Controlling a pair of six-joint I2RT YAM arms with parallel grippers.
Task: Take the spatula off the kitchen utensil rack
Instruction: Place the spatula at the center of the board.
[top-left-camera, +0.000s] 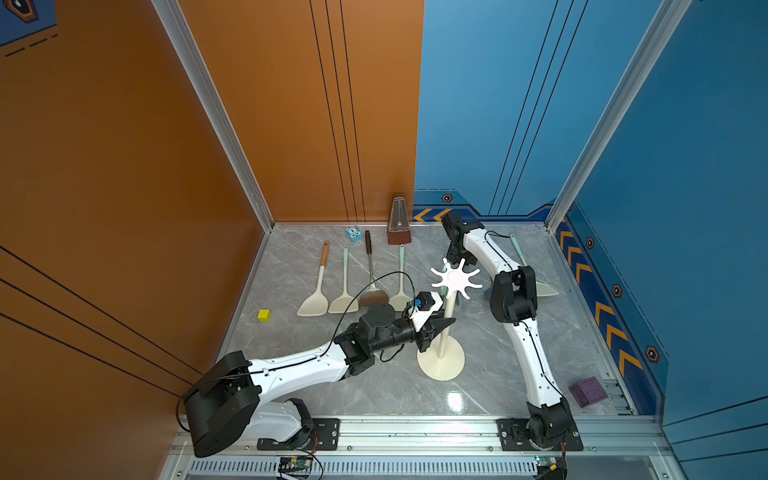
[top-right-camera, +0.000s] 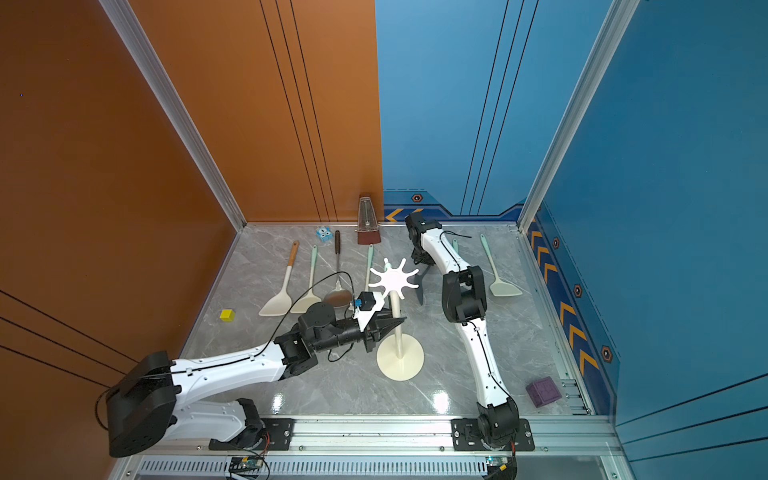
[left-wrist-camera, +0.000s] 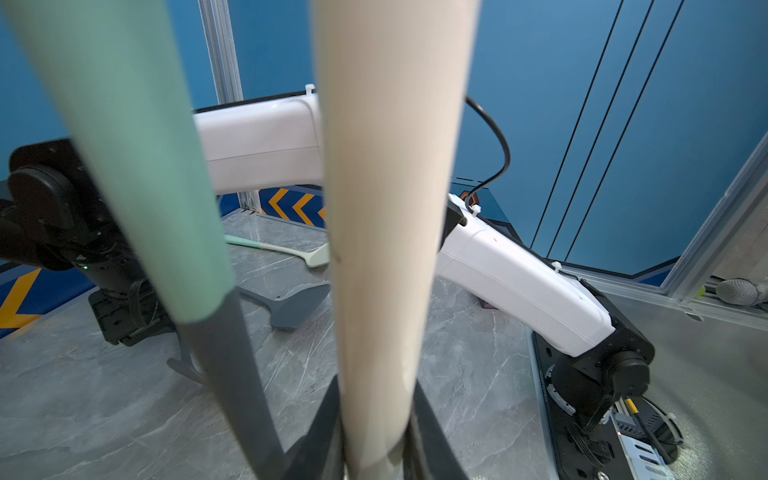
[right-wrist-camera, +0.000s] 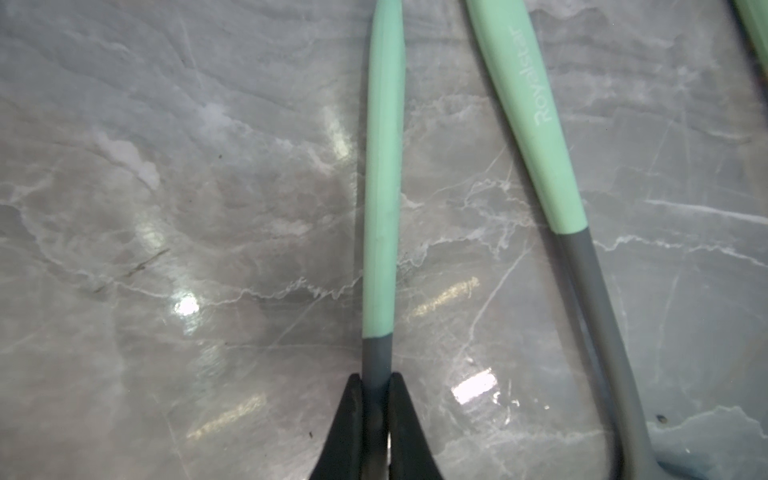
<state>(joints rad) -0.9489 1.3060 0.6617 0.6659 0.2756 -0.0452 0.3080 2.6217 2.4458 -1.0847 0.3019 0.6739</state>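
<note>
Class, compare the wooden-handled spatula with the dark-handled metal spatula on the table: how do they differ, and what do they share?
Head: the wooden-handled spatula has a cream, angular one; the metal spatula has a rounded, shiny, brownish one. Handle: the wooden-handled spatula's is light orange-brown; the metal spatula's is dark, above a thin bare shaft. Both lie flat on the table, handles toward the back wall.

"Royalstar" printed along mint spatula handle (right-wrist-camera: 524, 104).
</note>
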